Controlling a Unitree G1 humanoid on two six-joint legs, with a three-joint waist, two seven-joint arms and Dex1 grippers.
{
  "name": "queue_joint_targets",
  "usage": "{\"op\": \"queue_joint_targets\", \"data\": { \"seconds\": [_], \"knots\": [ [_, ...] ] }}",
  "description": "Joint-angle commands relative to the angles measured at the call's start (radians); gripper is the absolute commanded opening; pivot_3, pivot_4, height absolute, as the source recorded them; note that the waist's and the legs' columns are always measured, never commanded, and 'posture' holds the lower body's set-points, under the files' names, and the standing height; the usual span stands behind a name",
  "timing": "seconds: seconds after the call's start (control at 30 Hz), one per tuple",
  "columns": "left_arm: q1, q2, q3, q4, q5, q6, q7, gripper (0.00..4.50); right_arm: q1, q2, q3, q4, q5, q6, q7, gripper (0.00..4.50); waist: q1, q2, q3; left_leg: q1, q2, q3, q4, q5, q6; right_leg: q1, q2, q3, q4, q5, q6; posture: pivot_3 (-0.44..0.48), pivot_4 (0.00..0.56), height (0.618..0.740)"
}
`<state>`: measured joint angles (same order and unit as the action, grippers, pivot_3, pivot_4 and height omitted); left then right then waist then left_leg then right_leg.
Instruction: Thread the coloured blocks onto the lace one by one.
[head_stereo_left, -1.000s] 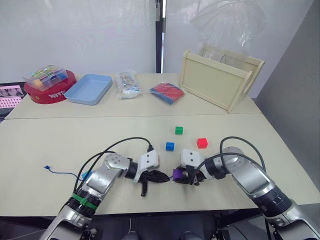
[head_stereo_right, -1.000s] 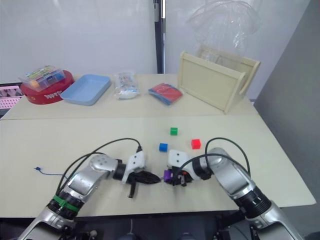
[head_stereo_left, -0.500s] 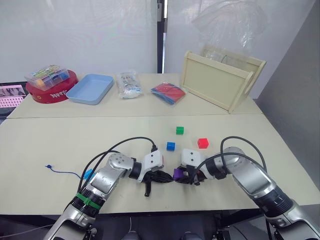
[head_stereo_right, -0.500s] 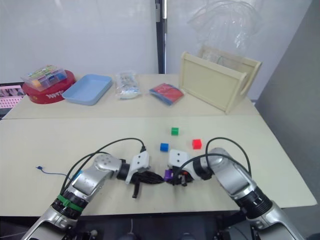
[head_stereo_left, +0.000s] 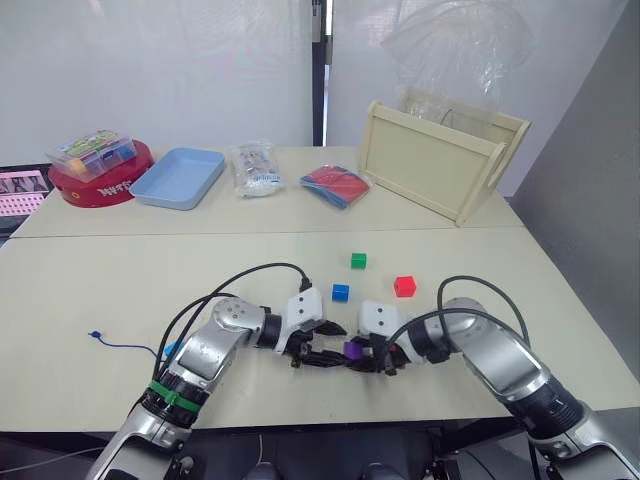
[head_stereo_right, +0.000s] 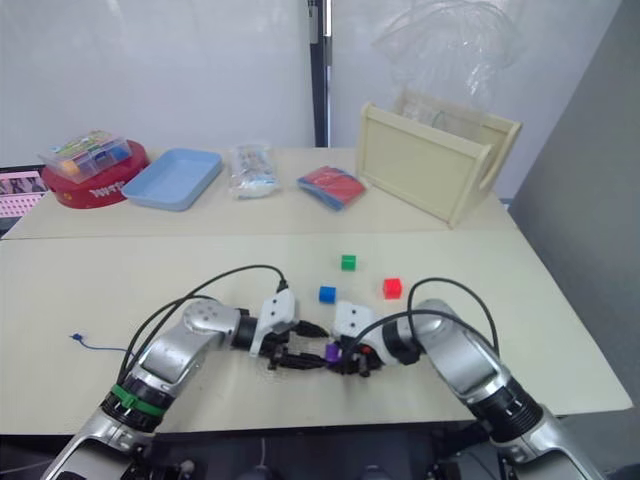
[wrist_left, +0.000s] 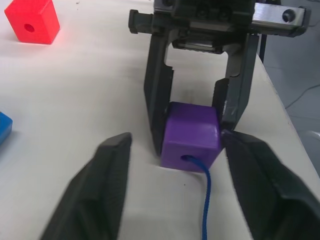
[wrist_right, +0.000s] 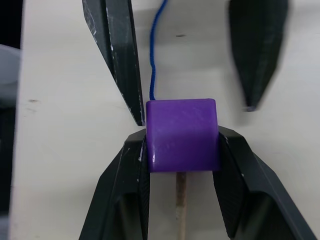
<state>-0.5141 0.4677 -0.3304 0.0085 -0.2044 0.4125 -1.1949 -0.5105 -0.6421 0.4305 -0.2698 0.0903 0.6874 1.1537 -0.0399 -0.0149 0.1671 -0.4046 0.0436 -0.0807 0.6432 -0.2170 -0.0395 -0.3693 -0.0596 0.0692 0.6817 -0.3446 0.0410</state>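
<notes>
Lace (head_stereo_left: 125, 346): thin blue string lying on the table at the far left, knotted end near the edge, running under the left arm to the purple block.
Cyan block (head_stereo_left: 174, 349): on the table just beside the left forearm, already on the string as far as I can tell.
Left gripper (wrist_left: 172, 187): fingers spread wide on either side of the string, holding nothing.
Purple block (wrist_right: 183, 134): string enters one face; the pale stiff tip (wrist_right: 180, 205) pokes out the far side.
Right gripper (wrist_right: 181, 150): clamped on the purple block's sides.
Blue (head_stereo_left: 341, 292), green (head_stereo_left: 358, 260), red (head_stereo_left: 404, 286) blocks: loose on the table, unthreaded.
Risk: the loose string could slide back out through the hole if the block shifts before the tip is caught.
</notes>
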Motion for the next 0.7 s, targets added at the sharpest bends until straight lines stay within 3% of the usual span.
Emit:
{"op": "queue_joint_targets", "data": {
  "seconds": [0.03, 0.23, 0.27, 0.6, 0.7],
  "knots": [
    [-0.014, -0.002, -0.008, -0.012, 0.007, -0.025, 0.004, 4.48, -0.001, -0.003, -0.028, -0.049, 0.025, 0.008, -0.019, 2.22, 0.001, 0.0, 0.0, 0.0, 0.0, 0.0, 0.0, 0.0, 0.0, 0.0, 0.0, 0.0, 0.0, 0.0, 0.0, 0.0, 0.15, 0.74],
    [-0.019, -0.031, -0.041, -0.003, 0.014, -0.039, 0.0, 4.5, 0.021, -0.05, -0.09, -0.105, 0.063, 0.071, -0.047, 4.29, 0.007, 0.0, 0.0, -0.001, 0.0, 0.0, 0.0, 0.0, 0.0, 0.0, 0.0, 0.0, -0.001, 0.0, 0.0, 0.0, 0.15, 0.74],
    [-0.023, -0.039, -0.048, 0.004, 0.018, -0.044, 0.004, 4.5, 0.031, -0.062, -0.107, -0.119, 0.072, 0.083, -0.052, 4.44, 0.008, 0.0, 0.0, -0.001, 0.0, 0.0, 0.0, 0.0, 0.0, 0.0, 0.0, 0.0, -0.001, 0.0, 0.0, 0.0, 0.15, 0.74],
    [-0.051, -0.094, -0.093, 0.097, 0.071, -0.112, 0.015, 4.5, 0.148, -0.162, -0.208, -0.226, 0.138, 0.117, -0.1, 4.44, 0.02, 0.0, 0.0, -0.001, -0.001, 0.0, 0.0, 0.0, 0.0, 0.0, 0.0, 0.0, -0.001, 0.0, 0.0, 0.0, 0.15, 0.74],
    [-0.053, -0.108, -0.101, 0.108, 0.076, -0.124, 0.009, 3.76, 0.185, -0.17, -0.216, -0.238, 0.145, 0.105, -0.122, 4.5, 0.023, 0.0, 0.0, -0.001, -0.001, 0.0, 0.0, 0.0, 0.0, 0.0, 0.0, 0.0, -0.001, 0.0, 0.0, 0.0, 0.15, 0.74]
  ]
}}
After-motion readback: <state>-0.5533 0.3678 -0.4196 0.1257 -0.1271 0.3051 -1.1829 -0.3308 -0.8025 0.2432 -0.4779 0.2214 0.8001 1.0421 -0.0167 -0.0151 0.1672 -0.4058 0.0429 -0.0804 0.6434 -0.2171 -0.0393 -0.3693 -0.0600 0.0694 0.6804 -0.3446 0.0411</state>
